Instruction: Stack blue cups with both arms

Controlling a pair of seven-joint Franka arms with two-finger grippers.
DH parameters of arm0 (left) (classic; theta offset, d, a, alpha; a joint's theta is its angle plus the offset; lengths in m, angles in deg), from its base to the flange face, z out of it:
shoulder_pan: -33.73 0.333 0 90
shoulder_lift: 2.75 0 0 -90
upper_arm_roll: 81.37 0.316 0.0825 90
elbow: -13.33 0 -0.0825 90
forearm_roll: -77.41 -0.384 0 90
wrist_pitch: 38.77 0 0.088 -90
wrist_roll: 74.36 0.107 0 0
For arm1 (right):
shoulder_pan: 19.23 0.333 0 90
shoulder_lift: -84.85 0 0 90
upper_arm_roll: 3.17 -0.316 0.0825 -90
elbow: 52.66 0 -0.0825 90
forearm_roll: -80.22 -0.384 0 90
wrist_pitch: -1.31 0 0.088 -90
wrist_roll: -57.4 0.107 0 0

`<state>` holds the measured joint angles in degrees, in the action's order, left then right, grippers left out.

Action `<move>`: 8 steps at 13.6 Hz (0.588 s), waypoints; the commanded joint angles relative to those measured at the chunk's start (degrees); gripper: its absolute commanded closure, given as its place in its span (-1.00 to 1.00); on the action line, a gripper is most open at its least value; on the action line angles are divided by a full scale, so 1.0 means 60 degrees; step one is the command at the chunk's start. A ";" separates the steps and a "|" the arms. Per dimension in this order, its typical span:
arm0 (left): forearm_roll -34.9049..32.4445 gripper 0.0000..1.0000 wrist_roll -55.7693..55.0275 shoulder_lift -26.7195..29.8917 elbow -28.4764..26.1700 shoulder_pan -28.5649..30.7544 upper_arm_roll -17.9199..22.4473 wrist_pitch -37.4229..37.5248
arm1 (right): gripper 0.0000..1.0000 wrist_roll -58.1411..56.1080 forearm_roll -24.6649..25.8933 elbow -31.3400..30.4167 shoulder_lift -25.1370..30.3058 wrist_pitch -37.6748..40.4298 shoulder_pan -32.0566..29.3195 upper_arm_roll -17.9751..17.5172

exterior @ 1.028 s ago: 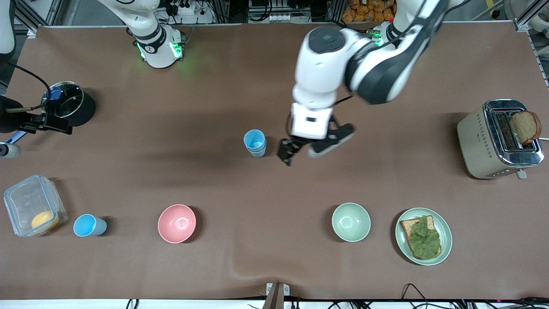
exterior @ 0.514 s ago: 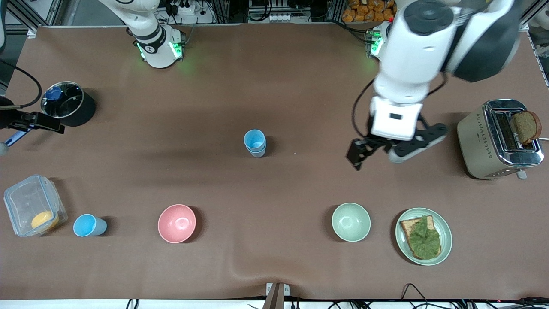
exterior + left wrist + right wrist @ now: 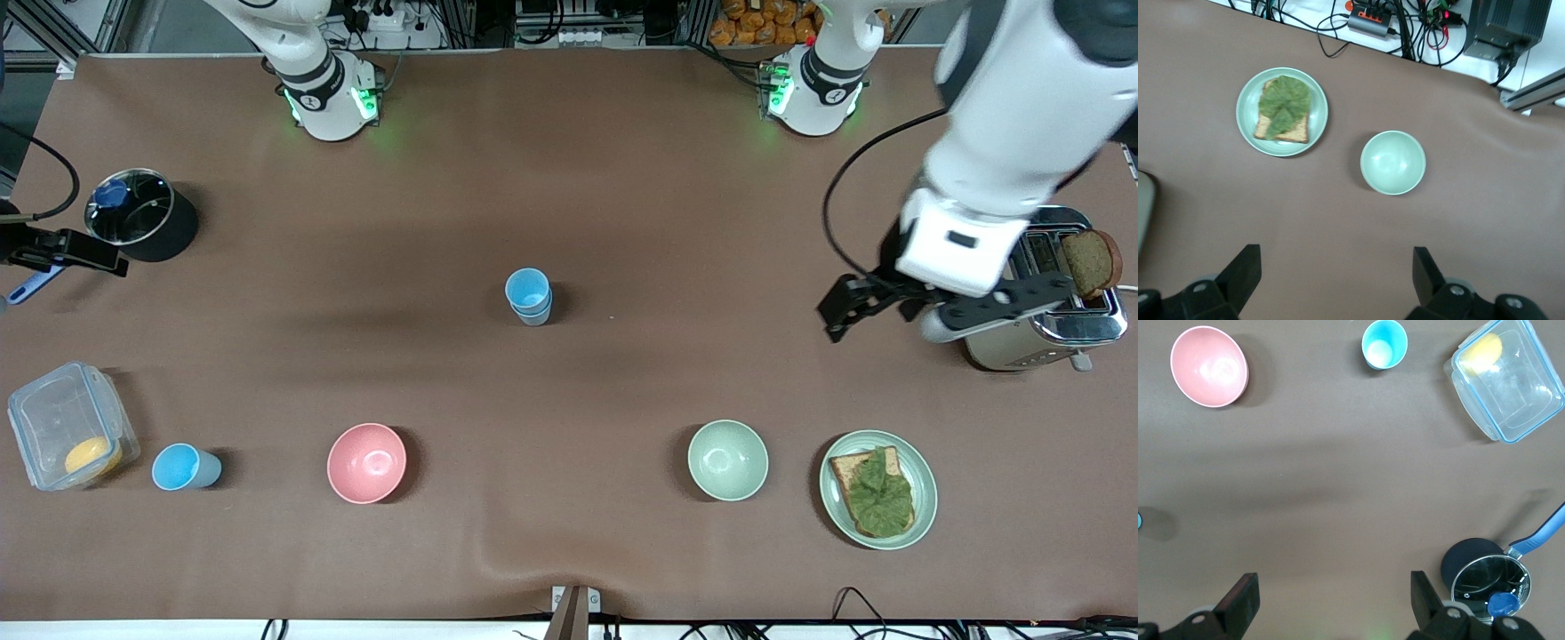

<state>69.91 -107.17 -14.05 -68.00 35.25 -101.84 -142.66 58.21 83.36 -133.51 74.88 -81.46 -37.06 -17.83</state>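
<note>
Moved: left arm has swung away from the stacked cups (image 3: 529, 297) toward its own end of the table.
Left gripper (image 3: 845, 313): fingers spread, empty, over bare table beside the toaster (image 3: 1036, 289).
Right gripper (image 3: 1331, 603): fingers apart, empty, up near the steel pot (image 3: 133, 213).
Blue cups: three; two nested mid-table, one lone cup (image 3: 182, 468) beside the plastic container (image 3: 67, 427).
Bowls: two; pink bowl (image 3: 366, 462), pale green bowl (image 3: 727, 460).

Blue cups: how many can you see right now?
3, it seems: two nested in a stack mid-table, though nesting could hide more, and a single cup beside the plastic box, at the right arm's end.
</note>
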 commanded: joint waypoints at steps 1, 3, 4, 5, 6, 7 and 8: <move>0.0865 -1.00 0.1740 0.0709 -0.0360 0.0025 0.0845 0.0627 | -1.00 0.0113 -0.0084 -0.0397 0.0401 -0.0062 -0.0177 -0.0119; 0.1043 -1.00 0.3132 0.1016 -0.0520 0.0055 0.1329 0.1198 | -1.00 0.0098 -0.0084 -0.0499 0.0430 -0.0121 -0.0191 -0.0105; 0.1087 -1.00 0.3501 0.1250 -0.0753 0.0069 0.1490 0.1273 | -1.00 0.0098 -0.0084 -0.0529 0.0445 -0.0150 -0.0206 -0.0119; 0.1117 -1.00 0.3853 0.1514 -0.1075 0.0040 0.1695 0.1332 | -1.00 0.0098 -0.0084 -0.0558 0.0474 -0.0150 -0.0221 -0.0105; 0.1146 -1.00 0.4190 0.1835 -0.1469 0.0040 0.1755 0.1347 | -1.00 0.0098 -0.0084 -0.0718 0.0576 -0.0252 -0.0221 -0.0119; 0.1161 -1.00 0.4338 0.2085 -0.1778 0.0040 0.1813 0.1376 | -1.00 0.0113 -0.0084 -0.0865 0.0707 -0.0412 -0.0221 -0.0105; 0.1205 -1.00 0.4354 0.2233 -0.1926 0.0026 0.1930 0.1434 | -1.00 0.0113 -0.0084 -0.1011 0.0767 -0.0486 -0.0221 -0.0119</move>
<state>75.32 -83.15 -5.46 -74.19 35.44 -91.35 -134.14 58.22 83.36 -135.41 76.08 -82.56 -37.07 -17.77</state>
